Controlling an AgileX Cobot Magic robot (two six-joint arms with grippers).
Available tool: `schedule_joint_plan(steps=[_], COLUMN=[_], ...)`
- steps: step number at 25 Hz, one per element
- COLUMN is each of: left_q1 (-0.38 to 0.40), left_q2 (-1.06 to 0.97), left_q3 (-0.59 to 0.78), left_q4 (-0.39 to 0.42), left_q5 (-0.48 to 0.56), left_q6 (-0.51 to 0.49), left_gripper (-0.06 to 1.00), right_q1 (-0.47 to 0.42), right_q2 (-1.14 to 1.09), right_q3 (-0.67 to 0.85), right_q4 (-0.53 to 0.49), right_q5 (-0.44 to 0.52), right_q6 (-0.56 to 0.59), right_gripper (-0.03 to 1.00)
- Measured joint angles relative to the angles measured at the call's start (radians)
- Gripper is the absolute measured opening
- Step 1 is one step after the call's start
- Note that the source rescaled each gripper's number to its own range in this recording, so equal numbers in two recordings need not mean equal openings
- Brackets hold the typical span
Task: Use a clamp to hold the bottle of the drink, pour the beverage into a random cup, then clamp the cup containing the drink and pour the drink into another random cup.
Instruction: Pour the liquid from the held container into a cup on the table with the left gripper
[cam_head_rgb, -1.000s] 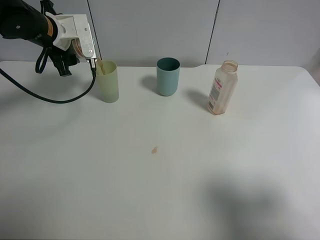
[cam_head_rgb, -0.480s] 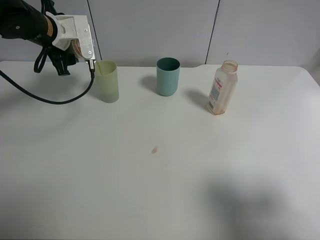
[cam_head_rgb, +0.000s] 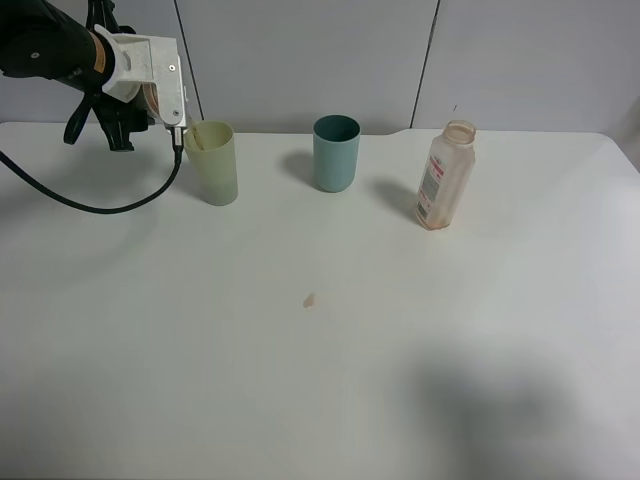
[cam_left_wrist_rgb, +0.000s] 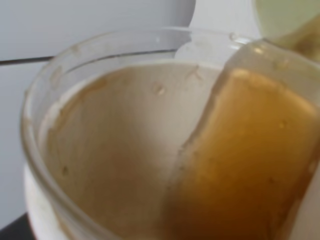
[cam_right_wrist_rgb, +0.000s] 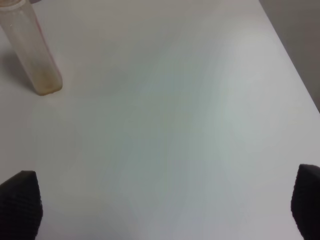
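Note:
My left gripper (cam_head_rgb: 152, 92) is shut on a white cup (cam_head_rgb: 150, 80), tipped on its side just above and left of the rim of a pale green cup (cam_head_rgb: 214, 165). A thin amber stream (cam_head_rgb: 196, 136) runs into the green cup. In the left wrist view the held cup (cam_left_wrist_rgb: 115, 150) fills the frame, with amber drink (cam_left_wrist_rgb: 245, 160) lying against its lower wall and the green cup's rim (cam_left_wrist_rgb: 287, 15) beyond. A teal cup (cam_head_rgb: 335, 152) and a near-empty clear bottle (cam_head_rgb: 445, 176) stand to the right. My right gripper (cam_right_wrist_rgb: 165, 202) is open and empty, with the bottle (cam_right_wrist_rgb: 32, 50) ahead of it.
A small amber spill spot (cam_head_rgb: 309, 300) lies on the white table (cam_head_rgb: 320, 380) near its middle. The left arm's black cable (cam_head_rgb: 90, 205) hangs over the table's back left. Grey wall panels stand behind the table.
My left gripper with the white cup has tipped a little further over the green cup. The cups and bottle on the table have not moved.

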Motion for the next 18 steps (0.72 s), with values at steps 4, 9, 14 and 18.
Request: schedule_joint_plan(steps=[4,9,14,18], left_q1=[0.000,0.000,-0.009,-0.025], left_q2=[0.000,0.000,0.000,0.000], left_q3=[0.000,-0.010,-0.047,-0.055], left_q4=[0.000,-0.001,-0.005,-0.014], left_q5=[0.000,-0.001,0.000,0.000], left_q6=[0.006,0.010,0.015,0.042], left_gripper=[0.05,0.05,0.05,0.05], right_q1=[0.000,0.000,0.000,0.000], right_q2=[0.000,0.000,0.000,0.000], right_q3=[0.000,0.000,0.000,0.000], right_q4=[0.000,0.000,0.000,0.000], right_q5=[0.000,0.000,0.000,0.000], right_q6=[0.000,0.000,0.000,0.000], right_gripper=[1.00,1.00,1.00,1.00])
